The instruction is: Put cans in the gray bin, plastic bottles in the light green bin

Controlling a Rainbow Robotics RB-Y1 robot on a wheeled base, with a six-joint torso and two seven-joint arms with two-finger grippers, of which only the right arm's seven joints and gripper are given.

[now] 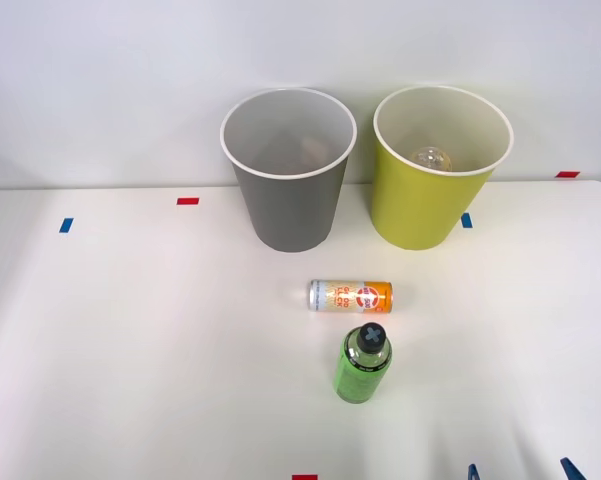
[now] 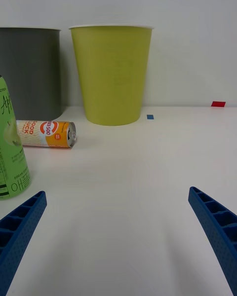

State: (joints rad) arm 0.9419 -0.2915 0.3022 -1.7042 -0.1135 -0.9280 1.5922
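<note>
**Two items left on the table: one can, one green bottle**

Two items lie loose on the white table (image 1: 130, 350). The slim silver-and-orange drink can (image 1: 350, 296) with its round red logo lies on its side, silver end left, orange end right, just nearer than the gap between the bins. The stubby green-labelled plastic bottle with black screw cap (image 1: 364, 363) stands upright just near of the can, close to it but apart.

Bins stand at the far edge. The tall tapered gray bin with white rim (image 1: 288, 190) is on the left. The lime yellow-green bin of the same shape (image 1: 435, 190) is on the right. A clear rounded plastic bottle (image 1: 431, 158) already rests inside the lime bin. What the gray bin holds I cannot make out.

The right hand (image 2: 118, 227) hovers low over the table at the near right, blue ribbed fingers (image 2: 217, 222) spread wide, gripping nothing. In the wrist view the green bottle and the can sit off to one side of the gap between the fingers, not between them.

Judged step: approach, before a grasp. The next move calls for shifting the hand left and forward to bracket one item. The upright bottle is nearest. The can would need the fingers set across its narrow body, and it may roll.
</note>
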